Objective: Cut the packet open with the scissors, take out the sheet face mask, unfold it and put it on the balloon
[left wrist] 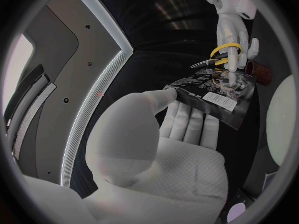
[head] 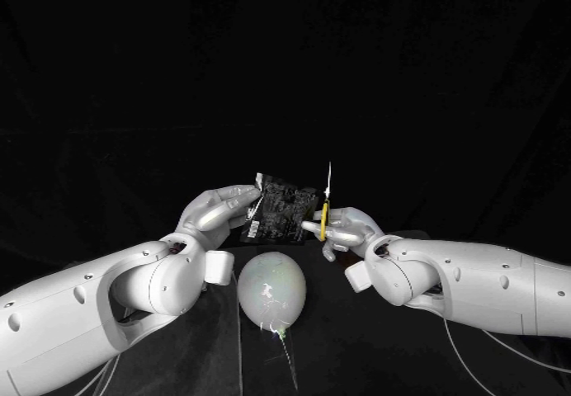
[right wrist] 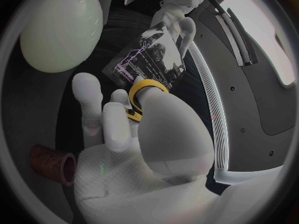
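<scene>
holding packet (head: pixel 280 209) in left hand (head: pixel 220 210), scissors (head: pixel 323 208) in right hand (head: pixel 345 231)

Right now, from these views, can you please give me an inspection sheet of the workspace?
Surface: black table.
Job's things: packet held up above the table; scissors, yellow handles, blades upright beside the packet's edge; balloon lying on the table below them.
Clutter: short dark-red tube standing on the table.
Hands: left hand grips the packet; right hand holds the scissors.
Cables: thin white cables trail under the right arm.
Surroundings: dark behind the table, nothing seen.
</scene>
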`<move>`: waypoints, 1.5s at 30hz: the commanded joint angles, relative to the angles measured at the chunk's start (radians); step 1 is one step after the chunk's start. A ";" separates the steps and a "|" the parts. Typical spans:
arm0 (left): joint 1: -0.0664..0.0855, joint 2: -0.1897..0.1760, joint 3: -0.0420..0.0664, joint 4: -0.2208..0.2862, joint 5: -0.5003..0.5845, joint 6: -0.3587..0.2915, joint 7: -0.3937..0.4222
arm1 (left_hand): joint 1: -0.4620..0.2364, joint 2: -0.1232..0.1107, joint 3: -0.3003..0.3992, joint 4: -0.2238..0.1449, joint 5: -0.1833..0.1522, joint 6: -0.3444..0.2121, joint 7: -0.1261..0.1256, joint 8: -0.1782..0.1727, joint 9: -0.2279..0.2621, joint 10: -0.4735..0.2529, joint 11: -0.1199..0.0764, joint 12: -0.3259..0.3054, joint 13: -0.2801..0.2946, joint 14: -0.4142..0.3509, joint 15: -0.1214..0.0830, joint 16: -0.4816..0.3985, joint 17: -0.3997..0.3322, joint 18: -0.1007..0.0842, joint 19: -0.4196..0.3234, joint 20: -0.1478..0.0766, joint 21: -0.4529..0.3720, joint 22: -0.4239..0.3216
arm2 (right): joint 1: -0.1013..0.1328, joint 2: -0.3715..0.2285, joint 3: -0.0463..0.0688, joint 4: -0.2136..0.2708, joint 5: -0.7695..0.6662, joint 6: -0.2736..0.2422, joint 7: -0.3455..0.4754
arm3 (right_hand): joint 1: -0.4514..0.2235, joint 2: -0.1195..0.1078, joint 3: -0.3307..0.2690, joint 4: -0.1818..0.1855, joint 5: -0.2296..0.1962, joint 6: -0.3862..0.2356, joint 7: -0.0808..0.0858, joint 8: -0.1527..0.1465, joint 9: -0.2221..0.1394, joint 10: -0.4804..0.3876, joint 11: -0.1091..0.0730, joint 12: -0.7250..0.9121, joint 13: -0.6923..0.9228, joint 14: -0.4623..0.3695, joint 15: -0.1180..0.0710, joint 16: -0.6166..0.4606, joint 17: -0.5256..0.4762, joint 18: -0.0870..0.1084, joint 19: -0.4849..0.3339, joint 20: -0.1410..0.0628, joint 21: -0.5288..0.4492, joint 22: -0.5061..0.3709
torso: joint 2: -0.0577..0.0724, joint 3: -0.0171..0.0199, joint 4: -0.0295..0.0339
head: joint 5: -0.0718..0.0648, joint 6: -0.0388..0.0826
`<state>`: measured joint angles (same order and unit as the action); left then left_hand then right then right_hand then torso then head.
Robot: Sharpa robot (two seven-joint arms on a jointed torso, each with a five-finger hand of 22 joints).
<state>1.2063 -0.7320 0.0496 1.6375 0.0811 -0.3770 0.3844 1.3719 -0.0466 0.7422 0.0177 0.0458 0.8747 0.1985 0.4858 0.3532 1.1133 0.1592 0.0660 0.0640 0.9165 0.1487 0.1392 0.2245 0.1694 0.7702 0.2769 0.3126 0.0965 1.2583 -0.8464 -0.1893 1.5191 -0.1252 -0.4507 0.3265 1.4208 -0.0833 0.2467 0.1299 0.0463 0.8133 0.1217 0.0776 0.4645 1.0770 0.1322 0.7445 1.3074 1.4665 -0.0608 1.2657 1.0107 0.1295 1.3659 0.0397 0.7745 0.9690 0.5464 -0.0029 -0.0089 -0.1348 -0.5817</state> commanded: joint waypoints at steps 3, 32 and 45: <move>0.002 0.003 0.002 0.000 0.002 0.020 0.017 | 0.002 0.011 -0.002 -0.006 0.003 -0.001 0.003 0.003 0.138 0.004 0.001 -0.005 -0.002 0.006 0.000 -0.003 -0.001 0.012 0.005 0.002 0.004 0.001 | 0.001 -0.001 0.002 0.020 -0.009 0.045 0.013 | -0.001 0.014 -0.013 0.002 0.002 -0.189 0.001 0.023 0.038 0.449 -0.104 0.635 0.116 0.004 0.014 -0.001 0.001 0.005 0.003 0.009 0.005 0.005 | 0.000 -0.0003 -0.0002 | -0.002 -0.002; 0.002 -0.011 0.001 -0.046 -0.038 0.016 -0.012 | -0.009 0.007 0.001 -0.012 0.003 -0.032 0.014 -0.007 0.145 -0.040 0.013 -0.008 -0.004 -0.005 0.007 -0.015 -0.007 0.010 -0.001 0.002 0.005 -0.001 | 0.000 -0.015 0.004 0.064 0.024 0.049 0.014 | -0.009 0.168 0.130 0.000 0.002 0.213 -0.045 0.186 0.110 0.451 -0.137 0.646 0.124 0.005 -0.007 -0.002 -0.001 0.010 0.000 -0.004 -0.006 0.016 | -0.001 0.0001 -0.0002 | -0.007 0.000; 0.024 -0.019 0.000 -0.125 -0.185 0.299 -0.107 | -0.118 -0.181 -0.213 0.010 0.002 -0.310 0.000 -0.209 0.019 -0.221 0.077 -0.002 0.000 -0.086 0.054 -0.060 -0.023 -0.028 -0.081 0.014 -0.071 -0.031 | 0.001 -0.028 0.004 0.072 -0.012 0.006 -0.057 | -0.029 0.155 0.158 -0.016 0.003 0.216 -0.050 0.200 0.124 0.455 -0.142 0.661 0.136 0.005 -0.012 -0.003 -0.001 0.006 0.006 -0.007 0.009 0.031 | -0.002 0.0006 -0.0021 | -0.007 0.000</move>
<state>1.2227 -0.7503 0.0483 1.5272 -0.0217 -0.2149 0.3073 1.2544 -0.2195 0.5407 0.0259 0.0496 0.5777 0.1750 0.2857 0.3809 0.8984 0.2344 0.0610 0.0629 0.8362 0.2037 0.0823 0.2024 0.1587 0.6959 0.2902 0.2455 0.0653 1.2580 -0.8733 -0.1863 1.5895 -0.1089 -0.4261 0.3066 1.4025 0.0741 0.3716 0.1238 0.0463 0.9547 0.1422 0.2745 0.5876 1.0773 0.1323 0.7456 1.3081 1.4666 -0.0681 1.2685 1.0095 0.1308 1.3697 0.0358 0.7802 0.9993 0.5449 -0.0027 -0.0098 -0.1424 -0.5808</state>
